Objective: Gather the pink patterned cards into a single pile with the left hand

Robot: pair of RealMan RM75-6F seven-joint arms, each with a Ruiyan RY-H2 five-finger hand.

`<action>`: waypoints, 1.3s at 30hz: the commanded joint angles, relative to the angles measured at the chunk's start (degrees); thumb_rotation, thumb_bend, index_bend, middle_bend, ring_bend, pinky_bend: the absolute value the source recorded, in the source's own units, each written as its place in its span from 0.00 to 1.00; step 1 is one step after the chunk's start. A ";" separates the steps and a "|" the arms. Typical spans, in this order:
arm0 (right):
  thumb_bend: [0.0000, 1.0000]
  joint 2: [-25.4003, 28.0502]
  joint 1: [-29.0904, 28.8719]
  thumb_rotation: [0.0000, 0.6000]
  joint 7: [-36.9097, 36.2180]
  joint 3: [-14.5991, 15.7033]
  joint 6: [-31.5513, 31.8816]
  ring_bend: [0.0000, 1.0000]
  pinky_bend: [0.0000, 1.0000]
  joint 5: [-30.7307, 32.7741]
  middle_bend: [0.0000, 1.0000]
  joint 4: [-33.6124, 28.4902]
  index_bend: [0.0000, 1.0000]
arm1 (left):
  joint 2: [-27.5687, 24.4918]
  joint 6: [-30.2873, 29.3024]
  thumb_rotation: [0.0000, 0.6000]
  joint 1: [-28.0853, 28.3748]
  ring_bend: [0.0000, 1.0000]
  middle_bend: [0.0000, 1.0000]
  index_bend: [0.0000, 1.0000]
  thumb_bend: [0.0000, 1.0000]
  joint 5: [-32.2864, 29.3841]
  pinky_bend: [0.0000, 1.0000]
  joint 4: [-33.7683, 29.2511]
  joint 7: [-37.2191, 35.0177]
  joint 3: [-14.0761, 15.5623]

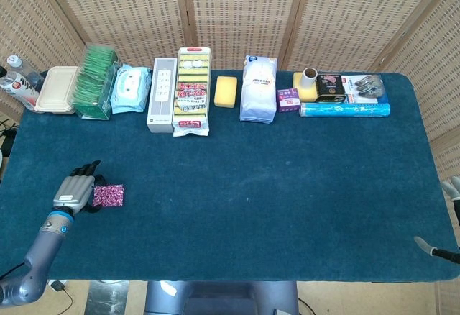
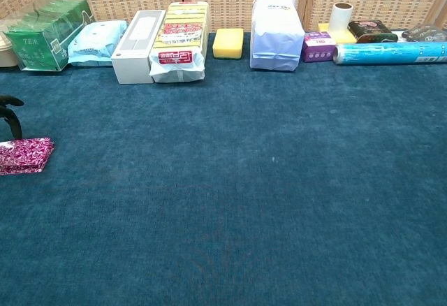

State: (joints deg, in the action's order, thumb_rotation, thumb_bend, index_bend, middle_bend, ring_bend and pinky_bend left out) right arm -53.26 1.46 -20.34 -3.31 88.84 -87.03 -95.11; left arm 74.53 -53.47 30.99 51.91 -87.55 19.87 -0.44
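Note:
The pink patterned cards (image 1: 108, 195) lie as one small pile near the table's left edge; the chest view shows the same pile (image 2: 25, 156) at its left border. My left hand (image 1: 73, 188) sits just left of the pile with its fingers spread. It pinches the pile's left end between a dark fingertip (image 2: 12, 110) and the thumb. Two dark fingers show in the chest view. Of my right hand (image 1: 436, 249) only light grey-tipped fingers show at the table's front right corner.
A row of goods lines the far edge: a green tea box (image 1: 97, 81), wipes (image 1: 131, 88), a white box (image 1: 162, 94), a sponge pack (image 1: 192, 90), a yellow sponge (image 1: 226, 90), a white bag (image 1: 259, 88) and a blue roll (image 1: 343, 108).

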 commanded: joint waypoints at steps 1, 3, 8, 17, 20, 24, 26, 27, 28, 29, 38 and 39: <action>0.00 0.00 -0.02 1.00 0.08 0.03 -0.06 0.00 0.00 0.04 0.00 -0.04 0.04 | 0.23 -0.16 1.00 0.19 0.00 0.00 0.45 0.23 -0.03 0.07 0.18 0.69 -0.08; 0.00 -0.14 0.03 1.00 0.06 0.05 -0.05 0.00 0.00 0.15 0.00 0.11 0.04 | 0.51 -0.46 1.00 0.36 0.00 0.00 0.45 0.23 -0.13 0.07 0.37 1.64 -0.10; 0.00 -0.08 0.14 1.00 -0.09 -0.03 0.28 0.00 0.00 0.16 0.00 -0.06 0.04 | 1.17 -0.73 1.00 0.56 0.00 0.00 0.45 0.23 -1.02 0.07 0.76 3.83 0.18; 0.00 0.09 0.04 1.00 -1.19 -0.05 0.14 0.00 0.00 0.09 0.00 0.16 0.04 | 1.55 -1.02 1.00 0.29 0.00 0.00 0.44 0.22 -1.28 0.07 0.99 4.47 0.23; 0.00 0.03 0.10 1.00 -1.27 -0.01 0.28 0.00 0.00 -0.01 0.00 0.39 0.04 | 1.47 -1.51 1.00 0.27 0.00 0.00 0.42 0.20 -1.24 0.07 0.82 4.96 0.10; 0.00 0.02 0.06 1.00 -0.86 -0.02 0.19 0.00 0.00 0.08 0.00 0.28 0.04 | 1.49 -1.98 1.00 0.25 0.00 0.00 0.39 0.18 -1.25 0.07 0.87 5.63 0.05; 0.00 0.01 0.04 1.00 -0.67 -0.04 0.18 0.00 0.00 0.11 0.00 0.22 0.04 | 1.47 -2.05 1.00 0.24 0.00 0.00 0.38 0.18 -1.45 0.07 0.72 6.10 0.10; 0.00 0.00 0.04 1.00 -0.61 -0.05 0.20 0.00 0.00 0.11 0.00 0.17 0.04 | 1.40 -2.02 1.00 0.23 0.00 0.00 0.38 0.18 -1.61 0.07 0.51 6.20 0.07; 0.00 0.00 0.05 1.00 -0.59 -0.04 0.24 0.00 0.00 0.10 0.00 0.14 0.04 | 1.36 -2.01 1.00 0.22 0.00 0.00 0.38 0.18 -1.65 0.07 0.42 6.22 0.06; 0.00 0.00 0.06 1.00 -0.52 -0.04 0.25 0.00 0.00 0.11 0.00 0.10 0.04 | 1.31 -2.05 1.00 0.22 0.00 0.00 0.38 0.18 -1.71 0.07 0.35 6.32 0.04; 0.00 0.06 0.08 1.00 -0.34 -0.04 0.21 0.00 0.00 0.22 0.00 -0.08 0.04 | 1.06 -2.49 1.00 0.30 0.00 0.00 0.35 0.18 -1.41 0.07 0.44 7.73 0.23; 0.00 0.07 0.09 1.00 -0.26 -0.03 0.24 0.00 0.00 0.17 0.00 -0.13 0.04 | 1.02 -2.48 1.00 0.35 0.00 0.00 0.35 0.18 -1.35 0.07 0.43 7.99 0.31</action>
State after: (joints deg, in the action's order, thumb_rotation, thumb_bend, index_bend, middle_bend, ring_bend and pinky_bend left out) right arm -53.19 1.54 -20.62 -3.34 89.08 -86.84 -95.22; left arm 75.57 -55.94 31.31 50.53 -87.12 27.76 -0.17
